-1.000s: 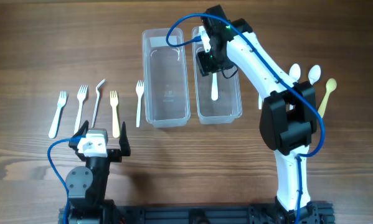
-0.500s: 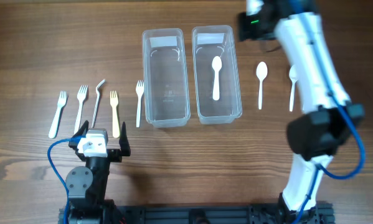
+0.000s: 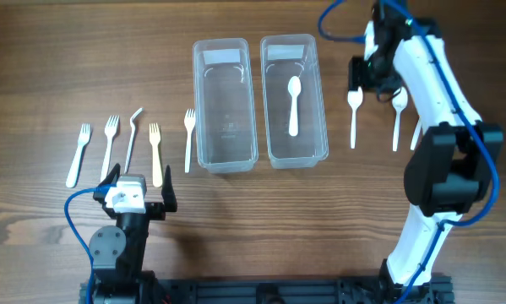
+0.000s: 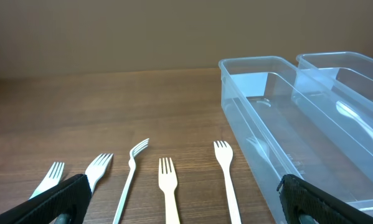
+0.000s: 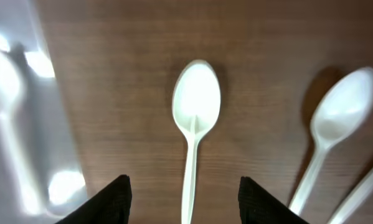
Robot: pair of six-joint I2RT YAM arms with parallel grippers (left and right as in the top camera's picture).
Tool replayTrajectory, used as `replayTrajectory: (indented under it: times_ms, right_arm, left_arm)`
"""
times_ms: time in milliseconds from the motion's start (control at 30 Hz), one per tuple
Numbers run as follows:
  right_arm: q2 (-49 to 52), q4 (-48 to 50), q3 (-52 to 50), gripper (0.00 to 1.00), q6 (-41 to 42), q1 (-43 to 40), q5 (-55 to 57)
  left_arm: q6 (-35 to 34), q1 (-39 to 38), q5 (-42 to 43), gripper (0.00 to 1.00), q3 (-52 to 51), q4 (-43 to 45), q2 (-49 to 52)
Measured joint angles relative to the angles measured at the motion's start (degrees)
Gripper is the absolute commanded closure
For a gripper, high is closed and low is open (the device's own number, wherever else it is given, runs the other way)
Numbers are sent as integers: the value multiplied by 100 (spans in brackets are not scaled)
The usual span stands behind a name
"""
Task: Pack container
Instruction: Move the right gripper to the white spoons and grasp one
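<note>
Wood-grain table [image 4: 111,112] – beige wall [image 4: 111,31] behind | left claw [image 4: 187,200] spread wide | right claw [image 5: 186,199] spread over spoon [image 5: 197,106]

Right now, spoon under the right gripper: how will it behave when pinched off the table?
The spoon looks like thin white plastic: probably very light, with a slightly springy handle. It lies flat on the table, so it may skate or pivot if one finger of the right gripper lands first. Unlikely to roll.
</note>
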Motion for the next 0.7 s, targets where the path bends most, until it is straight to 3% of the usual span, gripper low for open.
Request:
replayTrajectory:
  times_ms: [100,500,667,700]
  right_arm:
    - [7,299,-492,52,-50,-13,2]
    - [7,1467,-1655,51,-87,-13,0]
    - [7,1746,-1755,72,-118,-13,0]
    - [7,1759,-1755,80,-122,-13,0]
  left_arm:
    - [-2,0,0,0,0,0,2]
    - [-2,0,0,0,0,0,0]
    - [-2,0,0,0,0,0,0]
    - [0,0,0,0,0,0,0]
